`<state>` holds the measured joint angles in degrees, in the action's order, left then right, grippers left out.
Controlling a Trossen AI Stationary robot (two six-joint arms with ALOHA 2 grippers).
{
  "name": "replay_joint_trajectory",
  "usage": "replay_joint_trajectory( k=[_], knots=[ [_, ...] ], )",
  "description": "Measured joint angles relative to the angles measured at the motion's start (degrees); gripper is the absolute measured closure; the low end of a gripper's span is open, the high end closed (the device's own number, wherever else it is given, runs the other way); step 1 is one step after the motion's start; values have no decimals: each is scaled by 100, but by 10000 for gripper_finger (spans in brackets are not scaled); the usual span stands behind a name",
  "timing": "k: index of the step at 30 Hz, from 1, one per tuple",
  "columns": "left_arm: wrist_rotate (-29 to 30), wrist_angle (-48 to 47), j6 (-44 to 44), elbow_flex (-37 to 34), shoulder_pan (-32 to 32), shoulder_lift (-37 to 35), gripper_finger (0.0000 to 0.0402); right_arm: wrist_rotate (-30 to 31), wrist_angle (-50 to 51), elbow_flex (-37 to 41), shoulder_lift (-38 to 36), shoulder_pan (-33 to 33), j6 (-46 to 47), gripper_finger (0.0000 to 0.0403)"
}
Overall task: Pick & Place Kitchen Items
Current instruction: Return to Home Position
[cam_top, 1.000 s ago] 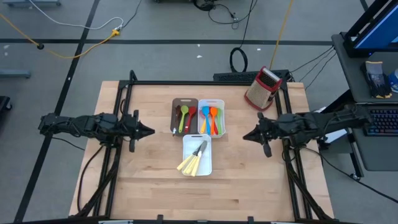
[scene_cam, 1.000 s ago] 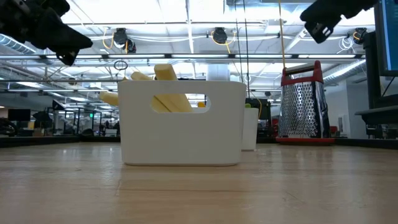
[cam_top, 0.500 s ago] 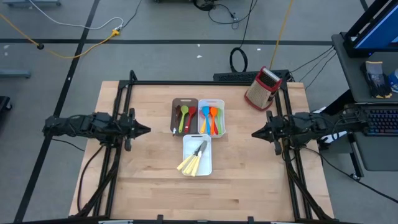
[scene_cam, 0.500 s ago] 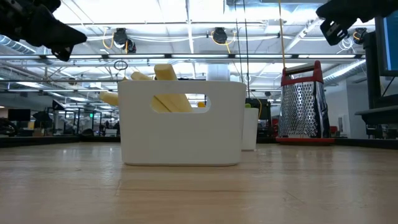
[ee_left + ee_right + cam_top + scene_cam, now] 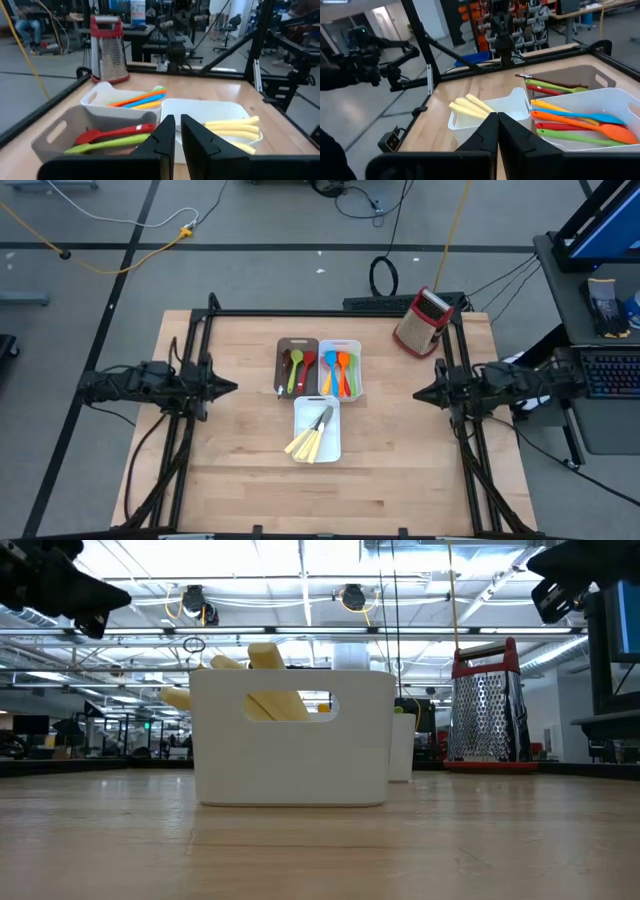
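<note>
Both arms hang level at mid-height of the high view, the left gripper [image 5: 232,387] at centre left and the right gripper [image 5: 418,394] at centre right. Each has its fingers drawn together on nothing and sits well apart from the trays. Everything to be sorted lies boxed at the centre: cream-handled metal knives [image 5: 308,443] in the lower white plastic bin [image 5: 331,454], orange, blue and red spoons [image 5: 340,370] in the upper white tray [image 5: 356,348], and red and green spoons [image 5: 298,368] in the dark-brown tray [image 5: 284,346] beside it. Little looks at risk. The likeliest slip would be the right arm brushing the red-and-metal box grater [image 5: 422,322] near it at the upper right table corner, or a low sweep catching knife handles that rise above the bin's rim. Bare wooden table [image 5: 250,480] lies wide on either side and along the bottom edge.
</note>
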<state>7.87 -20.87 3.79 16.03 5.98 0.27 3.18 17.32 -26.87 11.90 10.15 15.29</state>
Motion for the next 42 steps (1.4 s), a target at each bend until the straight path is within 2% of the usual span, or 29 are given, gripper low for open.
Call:
replay_joint_trajectory(
  k=[8, 17, 28, 34, 39, 42],
  knots=[
    [-190, 680, 82, -647, 0, 4, 369, 0, -894, 845, -480, 0, -85, 399],
    [-201, 890, -277, -886, 0, 2, 369, 2, -975, 1506, -791, 0, 219, 399],
    [-203, 914, -655, -887, 0, 2, 369, 3, -896, 1570, -929, 0, -449, 399],
    [-449, 913, -567, -1032, 0, 2, 369, 3, -894, 1570, -929, 0, -448, 399],
    [-608, 1573, -508, -1299, 0, 2, 369, 3, -895, 1570, -929, 0, -341, 399],
    [-618, 1629, -520, -1316, 0, 2, 369, 2, -893, 1570, -929, 0, -204, 399]
  ],
)
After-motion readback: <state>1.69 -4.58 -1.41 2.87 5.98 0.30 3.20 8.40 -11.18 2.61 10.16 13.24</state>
